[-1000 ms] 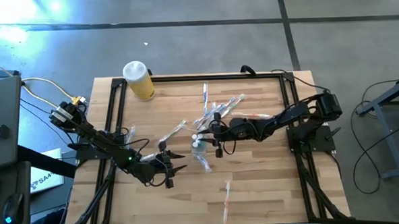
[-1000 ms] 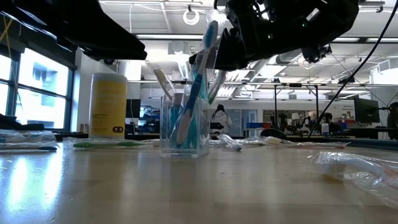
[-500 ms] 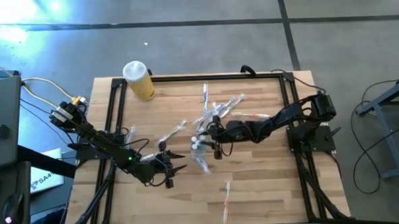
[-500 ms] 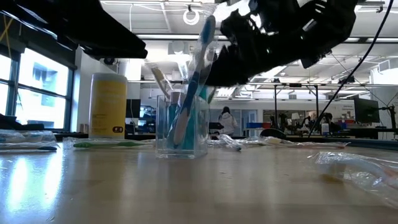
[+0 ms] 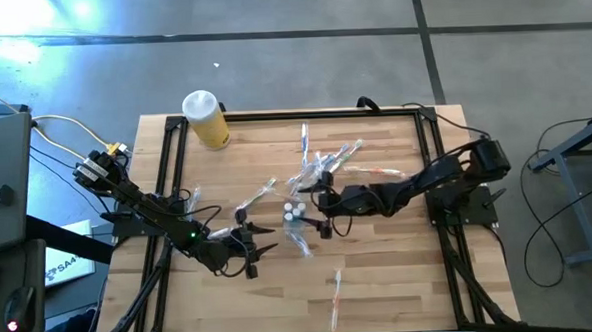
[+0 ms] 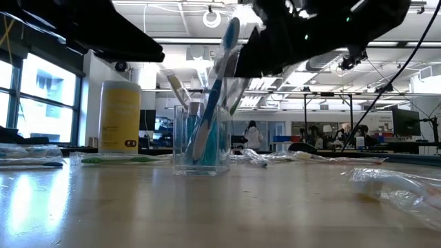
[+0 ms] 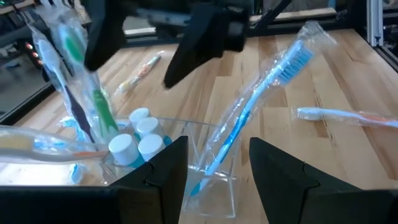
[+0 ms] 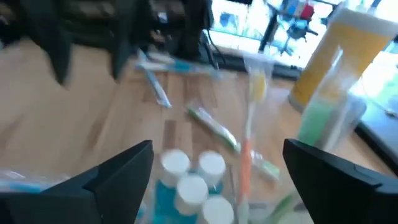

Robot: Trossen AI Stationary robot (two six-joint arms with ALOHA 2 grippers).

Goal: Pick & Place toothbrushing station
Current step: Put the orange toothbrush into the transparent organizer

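The clear plastic cup (image 5: 296,214) stands upright on its base in the middle of the wooden table. It holds white-capped teal tubes (image 7: 138,142) and wrapped toothbrushes; a blue one (image 7: 261,93) leans on its rim and sticks out above it (image 6: 222,76). My right gripper (image 5: 316,211) hovers open just right of the cup, above its rim, fingers wide on either side of the caps (image 8: 194,182). My left gripper (image 5: 267,240) waits open a short way to the cup's near left, pointing at it (image 7: 217,171).
A yellow bottle with a white cap (image 5: 206,120) stands at the far left corner. Loose wrapped toothbrushes lie behind the cup (image 5: 326,163), to its left (image 5: 257,198) and near the front edge (image 5: 336,294). A black frame (image 5: 274,115) runs round the table.
My right gripper has opened wide and let go of another wrapped toothbrush than the blue one, which now stands in the cup, leaning on its rim. The gripper has barely moved from its place. The cup has slid slightly.
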